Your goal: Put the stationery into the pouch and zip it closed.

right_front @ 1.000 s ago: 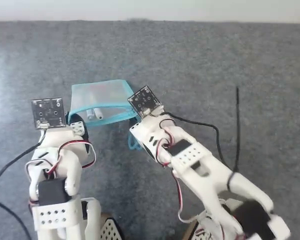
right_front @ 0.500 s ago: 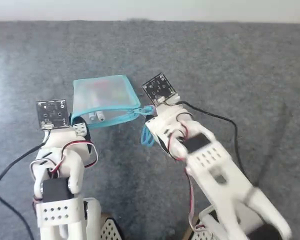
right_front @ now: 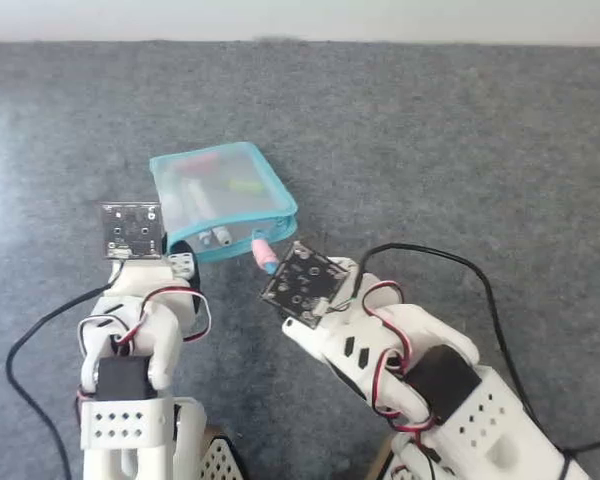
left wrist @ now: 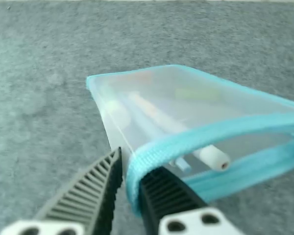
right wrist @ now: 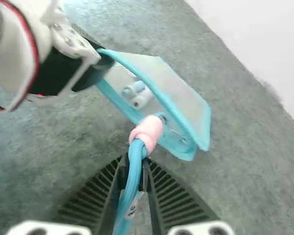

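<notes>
On the grey table (right_front: 430, 130), my left gripper (left wrist: 134, 165) pinches the pouch (left wrist: 186, 103) by its blue edge, and my right gripper (right wrist: 134, 162) clamps the zip cord (right wrist: 129, 196) under its pink bead (right wrist: 147, 129).

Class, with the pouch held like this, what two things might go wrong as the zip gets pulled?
1. At the open mouth of the pouch a white pen pokes out; it may block the closing.
2. The left gripper pinches only the pouch's edge at one corner; that may slip free as the right gripper pulls the cord.
</notes>
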`<state>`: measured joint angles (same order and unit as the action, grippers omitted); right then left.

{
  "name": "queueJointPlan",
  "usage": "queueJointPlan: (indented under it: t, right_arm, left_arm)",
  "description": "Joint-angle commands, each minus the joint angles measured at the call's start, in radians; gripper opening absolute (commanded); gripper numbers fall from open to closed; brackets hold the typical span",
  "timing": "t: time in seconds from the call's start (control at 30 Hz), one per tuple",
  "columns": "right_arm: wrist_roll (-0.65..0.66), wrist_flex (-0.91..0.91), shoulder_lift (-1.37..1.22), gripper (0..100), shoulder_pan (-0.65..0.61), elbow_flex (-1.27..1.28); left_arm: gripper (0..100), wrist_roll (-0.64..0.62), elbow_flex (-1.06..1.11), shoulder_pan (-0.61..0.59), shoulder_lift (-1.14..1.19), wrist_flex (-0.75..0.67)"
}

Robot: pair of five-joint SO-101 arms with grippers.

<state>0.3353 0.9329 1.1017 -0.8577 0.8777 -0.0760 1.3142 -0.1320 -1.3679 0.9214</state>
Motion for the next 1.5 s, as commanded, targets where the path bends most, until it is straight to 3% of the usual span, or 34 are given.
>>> queueJointPlan:
  t: [0.0, 0.1, 0.2, 0.37, 0.47, 0.57, 0.7, 0.9, 1.03, 1.23, 1.47]
  right_arm:
    - [0.038, 0.048, -0.019, 0.7, -0.048, -0.101]
    - [0.069, 0.179, -0.004, 0.7, -0.036, -0.181]
    - [0.069, 0.320, -0.002, 1.8, 0.091, -0.219]
    - [0.094, 0.438, -0.077, 19.8, 0.291, -0.167]
    - [0.199, 0.484, -0.151, 24.7, 0.303, -0.118]
    - [0.209, 0.475, -0.168, 24.8, 0.297, -0.112]
    - [0.112, 0.318, -0.151, 25.0, 0.206, -0.098]
    - [-0.041, -0.099, -0.194, 25.2, 0.094, 0.118]
    - [-0.115, -0.213, -0.269, 25.2, 0.108, 0.158]
    - [-0.123, -0.331, -0.392, 24.8, 0.119, 0.160]
    - [-0.124, -0.446, -0.541, 24.8, 0.246, 0.153]
  left_arm:
    - [1, -0.006, -0.005, 0.028, -0.012, -0.046]
    - [1, -0.006, 0.022, 0.023, -0.012, -0.081]
    - [1, -0.006, 0.030, 0.023, -0.012, -0.078]
    - [1, -0.006, 0.030, 0.023, -0.012, -0.078]
    - [1, -0.006, 0.031, 0.023, -0.012, -0.077]
    - [1, -0.006, 0.031, 0.023, -0.012, -0.077]
    - [1, -0.006, 0.031, 0.023, -0.012, -0.077]
    - [1, -0.006, 0.038, 0.023, -0.012, -0.077]
    - [1, -0.006, 0.039, 0.023, -0.012, -0.078]
    - [1, -0.006, 0.039, 0.023, -0.015, -0.078]
    - [1, -0.006, 0.039, 0.023, -0.017, -0.078]
